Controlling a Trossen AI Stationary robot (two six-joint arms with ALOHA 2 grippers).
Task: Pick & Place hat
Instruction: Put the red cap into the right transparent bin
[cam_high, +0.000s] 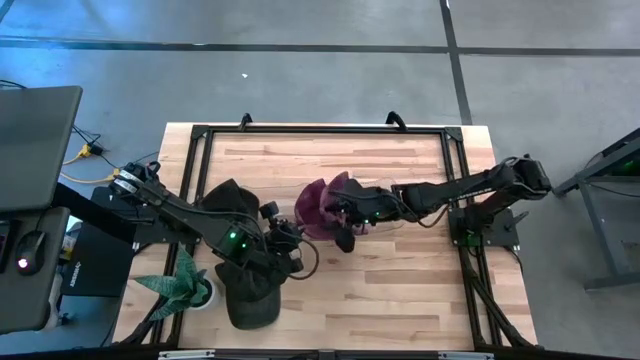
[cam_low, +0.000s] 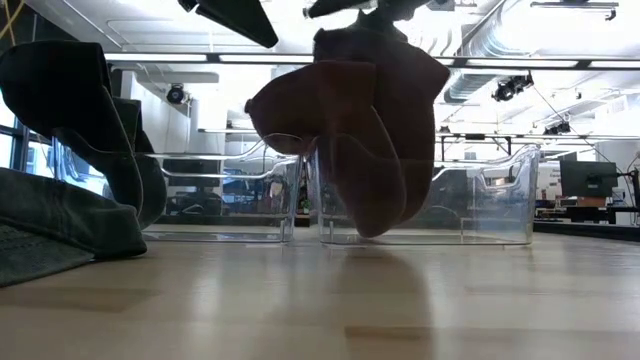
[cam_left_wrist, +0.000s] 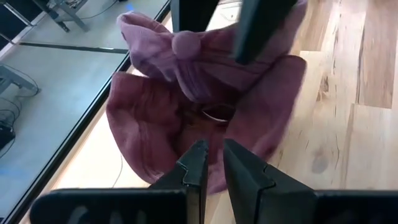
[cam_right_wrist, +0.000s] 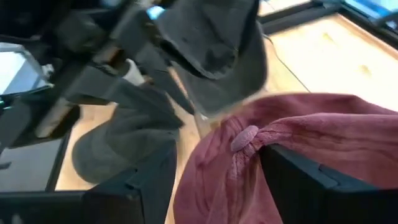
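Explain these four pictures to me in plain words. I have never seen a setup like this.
Two dark robot arms work at a light wooden table. One picture looks straight down, one looks level across the tabletop, and two come from cameras on the arms' wrists. The right gripper is over a soft maroon cloth hat at mid-table, its fingers spread on either side of it. The left gripper, fingers close together, points at that hat. Dark grey caps lie under the left arm, beside a small green potted plant. Clear plastic bins stand behind.

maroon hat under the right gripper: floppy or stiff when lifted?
Probably floppy: the maroon hat hangs in folds and creases below the right gripper. Likely light, being thin cloth. Its brim curves and may hold some shape.
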